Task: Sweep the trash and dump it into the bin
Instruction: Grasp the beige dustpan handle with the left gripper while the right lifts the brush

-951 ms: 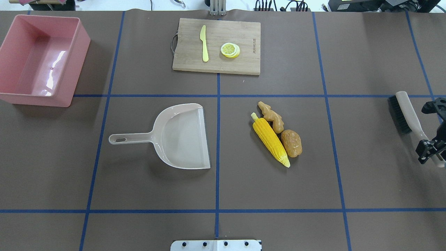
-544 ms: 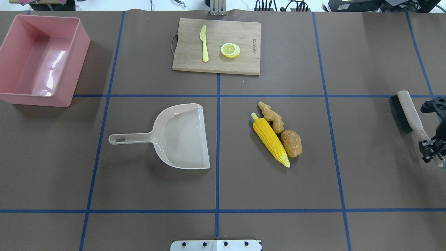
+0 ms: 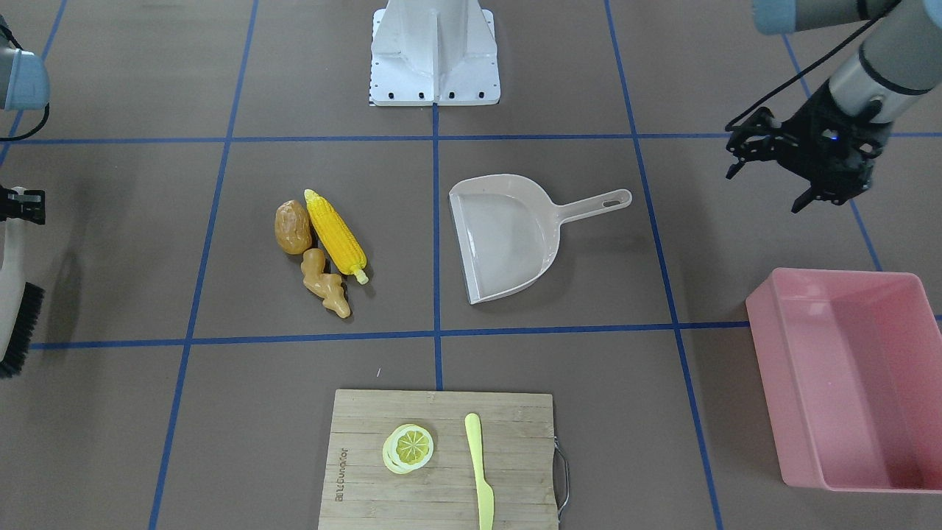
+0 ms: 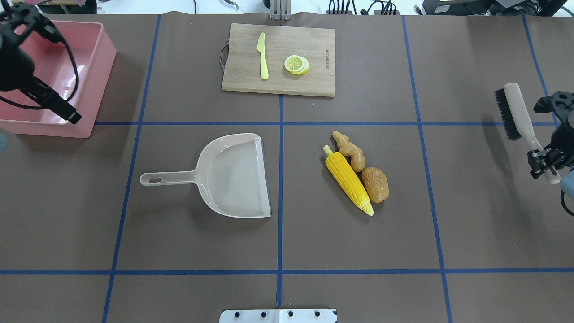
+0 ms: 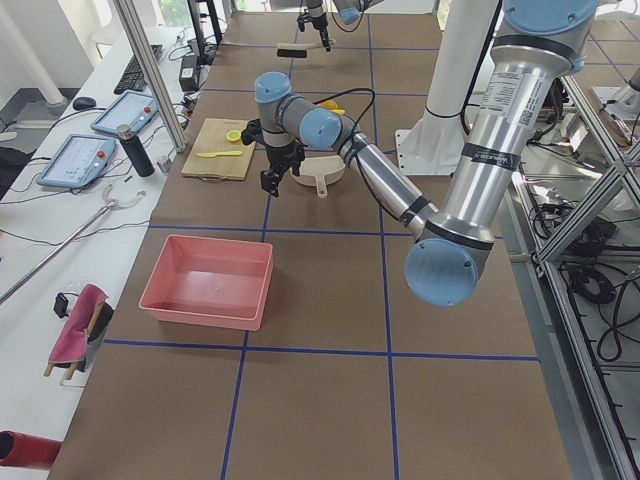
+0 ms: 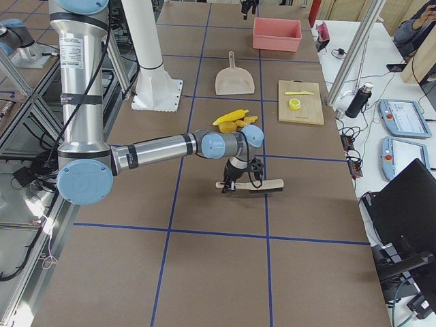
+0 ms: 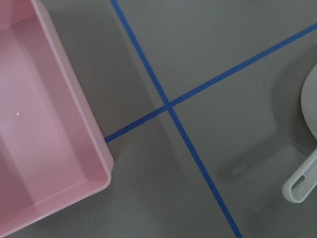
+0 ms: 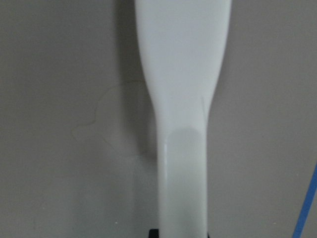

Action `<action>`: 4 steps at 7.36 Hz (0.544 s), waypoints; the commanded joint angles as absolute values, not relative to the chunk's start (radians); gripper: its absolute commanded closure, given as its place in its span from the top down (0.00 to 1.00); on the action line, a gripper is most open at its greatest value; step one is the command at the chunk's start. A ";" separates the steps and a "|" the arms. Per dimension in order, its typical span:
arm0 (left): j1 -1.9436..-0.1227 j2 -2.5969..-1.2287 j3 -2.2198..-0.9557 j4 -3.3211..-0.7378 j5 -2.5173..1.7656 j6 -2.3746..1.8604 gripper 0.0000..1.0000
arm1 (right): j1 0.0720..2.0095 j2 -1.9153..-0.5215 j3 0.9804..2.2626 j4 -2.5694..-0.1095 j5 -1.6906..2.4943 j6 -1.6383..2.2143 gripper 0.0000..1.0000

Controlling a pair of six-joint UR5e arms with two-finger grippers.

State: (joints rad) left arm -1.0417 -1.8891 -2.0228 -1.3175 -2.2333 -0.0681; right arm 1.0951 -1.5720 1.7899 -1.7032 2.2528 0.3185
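The corn cob [image 4: 349,181], potato [image 4: 375,184] and ginger root [image 4: 350,149] lie together right of the table's centre; they also show in the front view, the corn [image 3: 335,234], the potato [image 3: 293,227], the ginger [image 3: 325,283]. The pink bin [image 4: 105,67] stands at the far left. My right gripper [image 4: 547,161] is shut on the pale handle of a black-bristled brush [image 4: 515,110], held above the table at the right edge. My left gripper [image 4: 60,74] is open and empty, raised near the bin's near corner [image 7: 99,173].
A beige dustpan [image 4: 233,177] lies left of the trash, mouth toward it, handle [image 7: 302,183] pointing to the bin's side. A wooden cutting board [image 4: 314,80] at the back holds a yellow knife [image 4: 263,56] and a lemon slice [image 4: 296,64].
My left arm has come into the overhead view at the upper left, by the bin. My right gripper has lifted the brush and carried it toward the far side.
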 commanded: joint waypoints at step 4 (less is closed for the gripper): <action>-0.743 -2.009 -2.048 -1.342 -1.984 0.099 0.98 | 1.166 -1.637 1.928 -1.698 2.292 0.414 0.00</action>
State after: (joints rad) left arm -0.7971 -1.9944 -2.0427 -1.3302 -2.0547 0.0076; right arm 1.1406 -1.6204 1.8992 -1.7004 2.2808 0.4004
